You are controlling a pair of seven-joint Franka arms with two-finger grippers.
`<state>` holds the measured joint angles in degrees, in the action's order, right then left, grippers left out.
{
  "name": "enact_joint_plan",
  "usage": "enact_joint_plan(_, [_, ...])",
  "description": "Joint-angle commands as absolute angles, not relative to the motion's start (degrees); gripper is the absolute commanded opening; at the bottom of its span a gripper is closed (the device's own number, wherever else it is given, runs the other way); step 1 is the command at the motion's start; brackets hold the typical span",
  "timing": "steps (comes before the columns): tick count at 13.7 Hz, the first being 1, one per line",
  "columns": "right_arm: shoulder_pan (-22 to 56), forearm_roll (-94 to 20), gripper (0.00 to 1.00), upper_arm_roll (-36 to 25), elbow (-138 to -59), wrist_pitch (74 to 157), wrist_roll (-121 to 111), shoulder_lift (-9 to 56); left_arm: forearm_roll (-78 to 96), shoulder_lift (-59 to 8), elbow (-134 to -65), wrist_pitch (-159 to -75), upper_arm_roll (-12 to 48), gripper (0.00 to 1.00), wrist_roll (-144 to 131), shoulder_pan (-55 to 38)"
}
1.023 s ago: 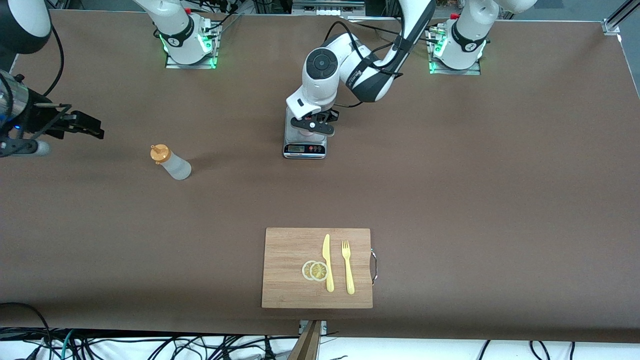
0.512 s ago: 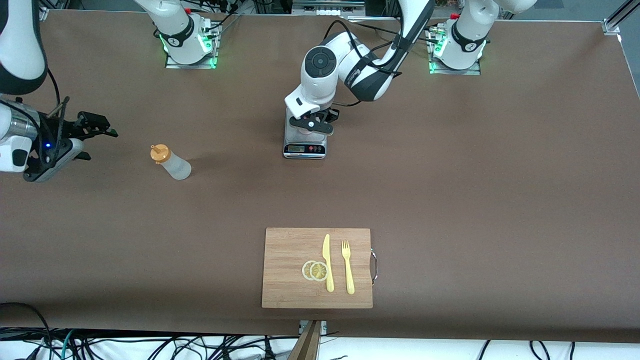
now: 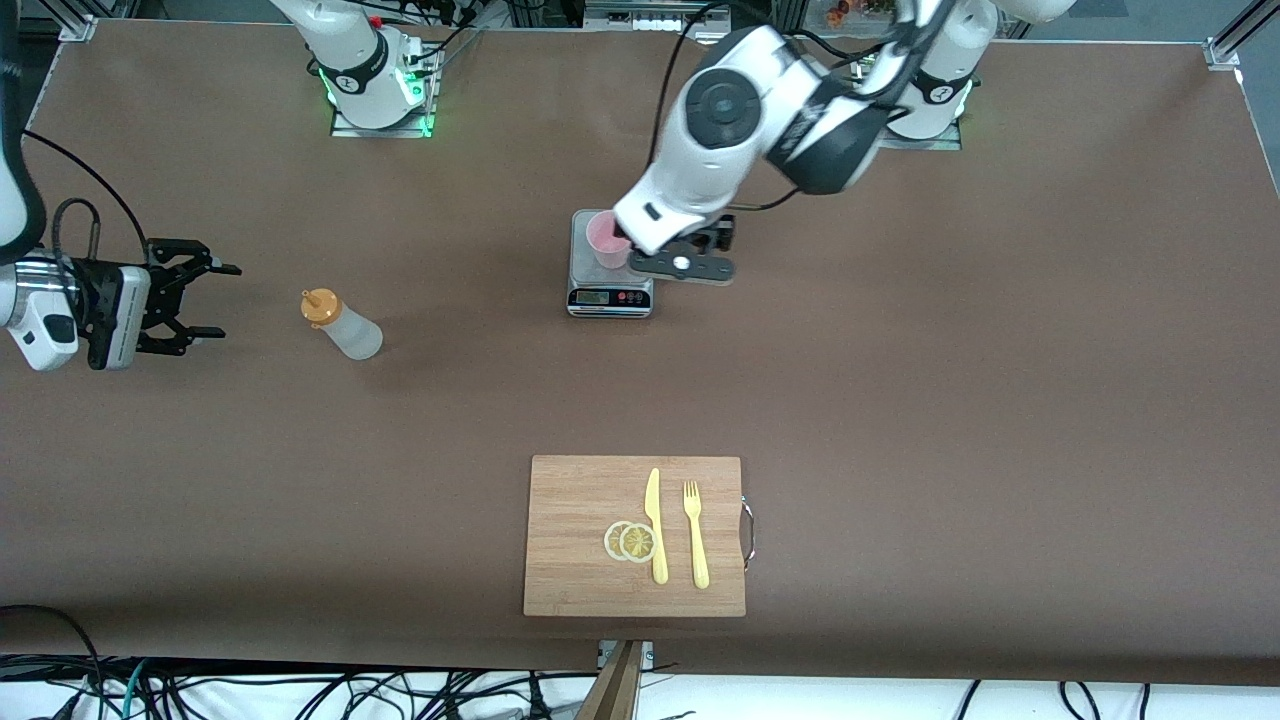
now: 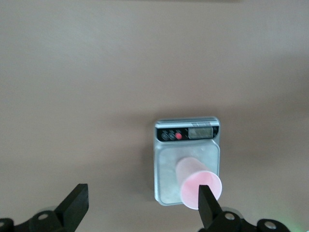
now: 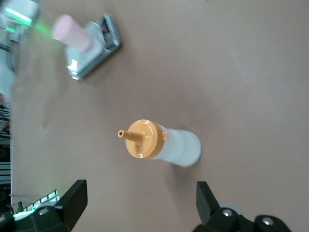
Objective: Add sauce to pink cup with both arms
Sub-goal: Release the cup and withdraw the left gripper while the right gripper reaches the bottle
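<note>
Small pale pink plastic cup [image 3: 606, 238] upright on grey scale [image 4: 187, 159], well below spread, empty left gripper [image 3: 690, 262]. Frosted orange-capped squeeze bottle [image 5: 161, 144] near spread, empty right gripper [image 3: 196, 298]; nozzle clear in right wrist view.

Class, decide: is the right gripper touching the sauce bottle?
Apart. The front view shows bare table between the open right gripper and the sauce bottle.

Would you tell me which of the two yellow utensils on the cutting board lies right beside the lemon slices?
The knife: its blade side touches the lemon slices, while the fork lies apart, nearer the cutting board handle.
</note>
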<state>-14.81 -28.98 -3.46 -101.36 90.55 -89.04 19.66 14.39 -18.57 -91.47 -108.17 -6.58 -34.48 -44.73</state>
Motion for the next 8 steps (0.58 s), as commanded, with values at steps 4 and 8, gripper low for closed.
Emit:
enact_joint_plan(4, [-21.1, -45.2, 1.00, -3.2, -101.0, 84.7, -120.4, 32.5, 10.2, -9.5, -91.8, -98.1, -11.2, 1.00, -23.4, -29.8])
enact_joint_plan(8, [-22.0, -51.2, 1.00, -3.2, -100.5, 83.1, -133.5, 39.3, 8.3, -5.5, -91.7, -93.3, -10.8, 1.00, -12.2, -18.7])
